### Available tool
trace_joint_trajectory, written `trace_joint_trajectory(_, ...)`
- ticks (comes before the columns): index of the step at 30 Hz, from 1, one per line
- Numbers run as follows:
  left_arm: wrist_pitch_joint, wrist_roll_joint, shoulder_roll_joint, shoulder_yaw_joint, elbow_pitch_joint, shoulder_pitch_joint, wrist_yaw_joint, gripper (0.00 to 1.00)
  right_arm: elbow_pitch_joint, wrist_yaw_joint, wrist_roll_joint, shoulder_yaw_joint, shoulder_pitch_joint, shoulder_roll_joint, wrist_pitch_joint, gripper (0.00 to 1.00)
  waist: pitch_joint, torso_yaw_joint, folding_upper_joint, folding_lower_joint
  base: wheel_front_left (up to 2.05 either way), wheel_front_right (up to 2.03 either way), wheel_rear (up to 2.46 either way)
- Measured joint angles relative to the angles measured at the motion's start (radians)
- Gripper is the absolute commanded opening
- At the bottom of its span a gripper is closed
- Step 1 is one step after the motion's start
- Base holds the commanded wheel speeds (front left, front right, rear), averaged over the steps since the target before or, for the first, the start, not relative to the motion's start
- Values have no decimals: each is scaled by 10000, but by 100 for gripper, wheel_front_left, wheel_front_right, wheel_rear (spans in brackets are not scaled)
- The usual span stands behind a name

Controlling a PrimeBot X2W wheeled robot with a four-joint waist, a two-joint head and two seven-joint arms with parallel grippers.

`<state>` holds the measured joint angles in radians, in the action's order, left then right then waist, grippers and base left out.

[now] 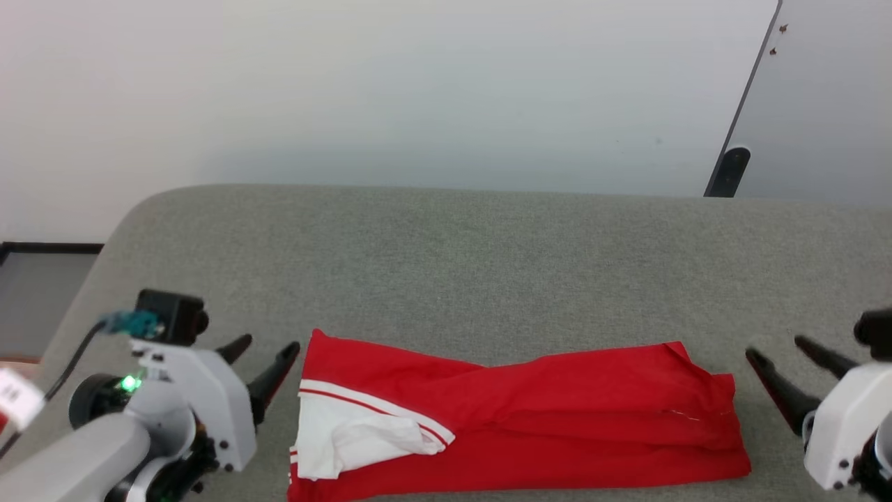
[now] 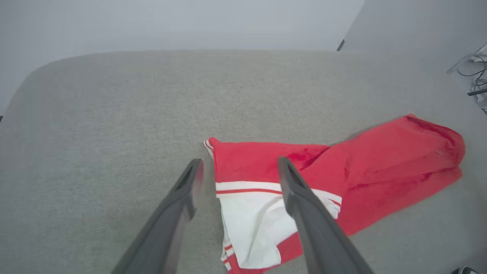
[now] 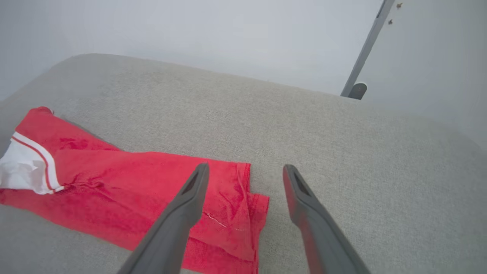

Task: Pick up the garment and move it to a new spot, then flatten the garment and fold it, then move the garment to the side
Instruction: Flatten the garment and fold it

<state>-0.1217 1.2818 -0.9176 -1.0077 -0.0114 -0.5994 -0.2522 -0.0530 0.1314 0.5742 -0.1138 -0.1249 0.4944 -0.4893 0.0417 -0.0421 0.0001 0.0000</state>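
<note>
The garment [image 1: 529, 411], a bright red shirt with a white sleeve and striped trim, lies folded into a long band near the front edge of the grey table. My left gripper [image 1: 265, 352] stands open just off its left end, with nothing between the fingers. In the left wrist view the garment [image 2: 342, 171] lies below the open left gripper [image 2: 239, 167], white sleeve nearest. My right gripper [image 1: 777, 348] stands open just past the right end. The right wrist view has the garment [image 3: 125, 190] under and left of the open right gripper [image 3: 245, 173].
The grey fabric-covered table [image 1: 488, 265] runs back to a pale wall. A grey panel [image 1: 822, 97] with a dark foot [image 1: 728, 171] stands at the back right. Cables [image 2: 475, 76] lie off the table at the right of the left wrist view.
</note>
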Motion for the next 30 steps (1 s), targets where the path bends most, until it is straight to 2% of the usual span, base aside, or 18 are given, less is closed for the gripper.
trace_joint_trajectory(6,2136,-447,-184,372,-17,877,-52,100,759,0,-182,489,405,-311,-512,100,147,-184,0,0,0,0,0)
trace_joint_trajectory(11,3327,-629,-151,554,-211,1546,-194,100,1200,-2,-215,842,424,-531,-1375,100,247,-478,0,0,0,0,0)
trace_joint_trajectory(19,3816,-1131,497,1206,-683,2448,-290,100,1653,-2,-240,1122,394,-556,-2514,100,338,-1112,0,0,0,0,0)
trace_joint_trajectory(30,3852,-2976,1891,3545,-1281,3743,128,100,2617,-2,-512,1607,165,-527,-3551,100,337,-2115,0,0,0,0,0)
